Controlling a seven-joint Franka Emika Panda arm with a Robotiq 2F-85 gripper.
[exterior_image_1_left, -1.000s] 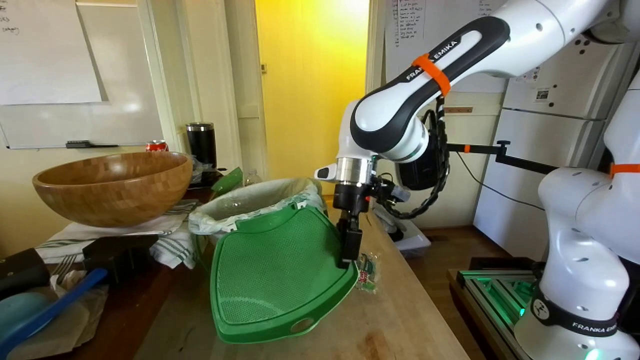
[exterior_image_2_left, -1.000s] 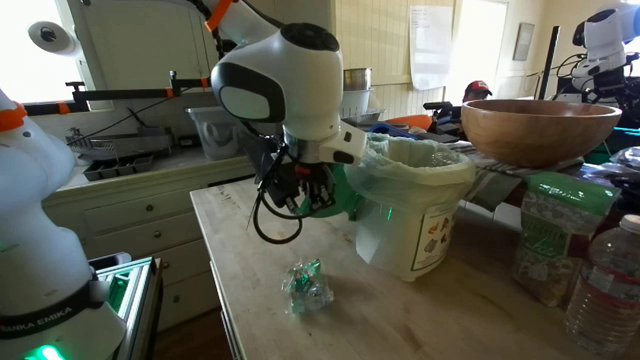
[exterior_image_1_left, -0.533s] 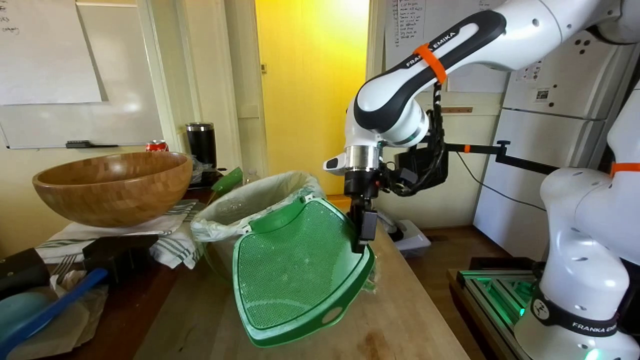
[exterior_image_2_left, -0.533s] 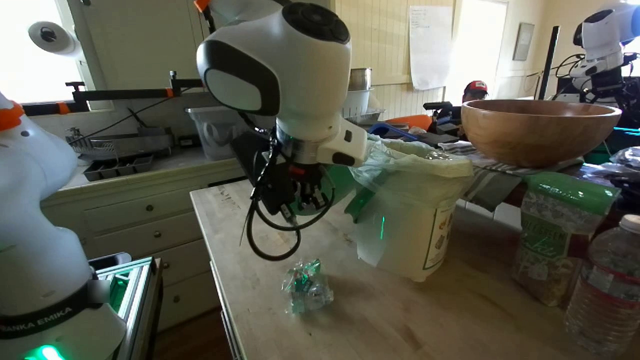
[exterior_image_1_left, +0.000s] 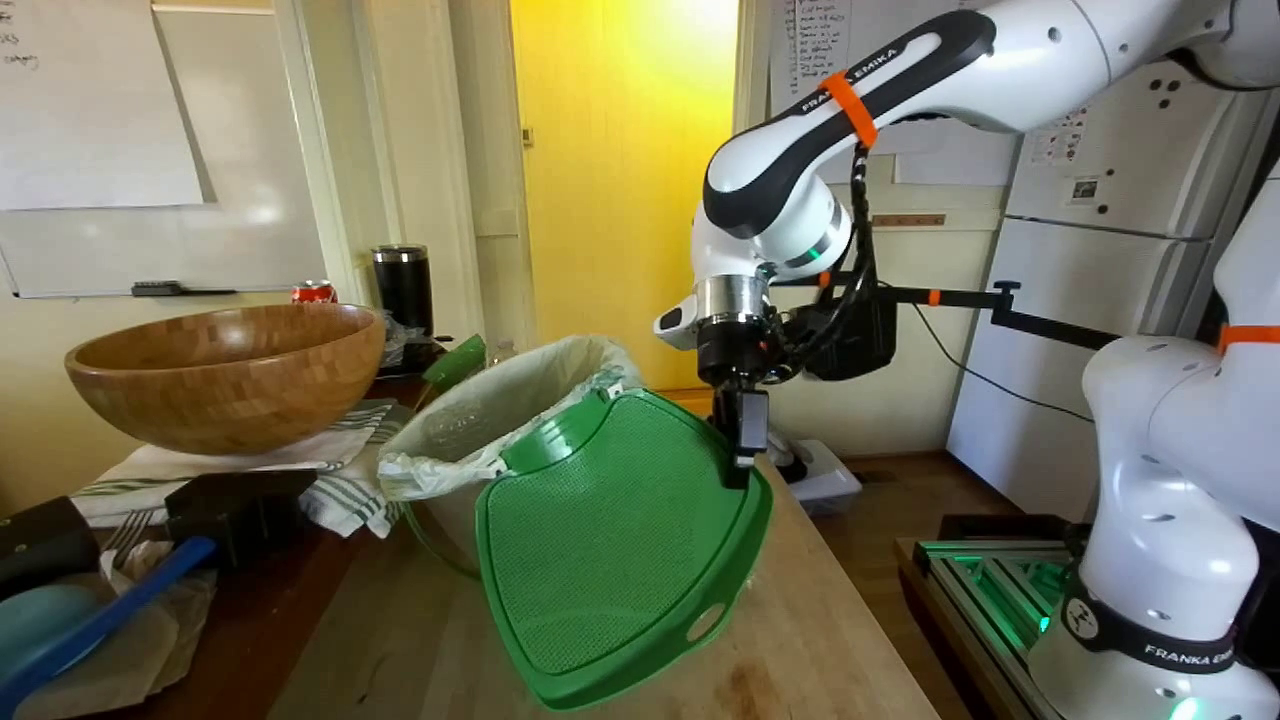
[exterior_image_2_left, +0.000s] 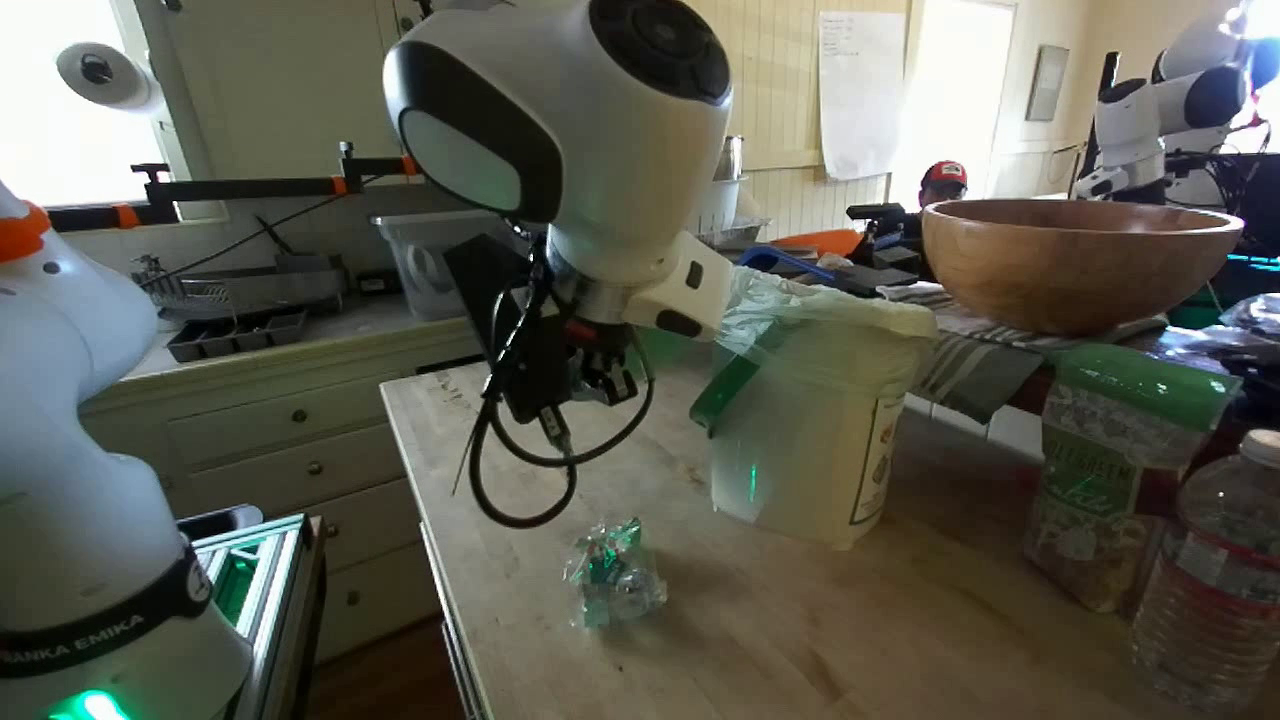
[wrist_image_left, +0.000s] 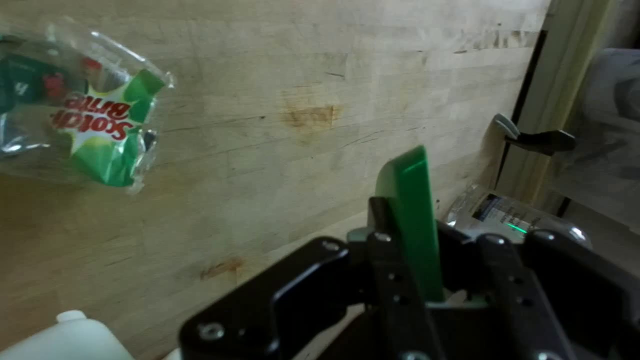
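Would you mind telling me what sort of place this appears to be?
Probably a kitchen, seemingly also used as a robot workspace: there is a fridge, a counter with drawers beneath it, and a second robot arm in the background.

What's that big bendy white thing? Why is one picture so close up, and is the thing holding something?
It's a robot arm, a machine with joints that bend a bit like your elbow and wrist. Two cameras stand away from it, watching the room. A third rides on its wrist, so that picture looks past its jaws at the wooden worktop. Yes, it's holding something: the jaws are closed on the edge of a green lid, tilted open at the rim of a bin lined with a pale bag. On the worktop lies a Scotch-Brite packet; a green-topped pouch and a plastic bottle stand there too. A big wooden bowl sits on striped cloths.
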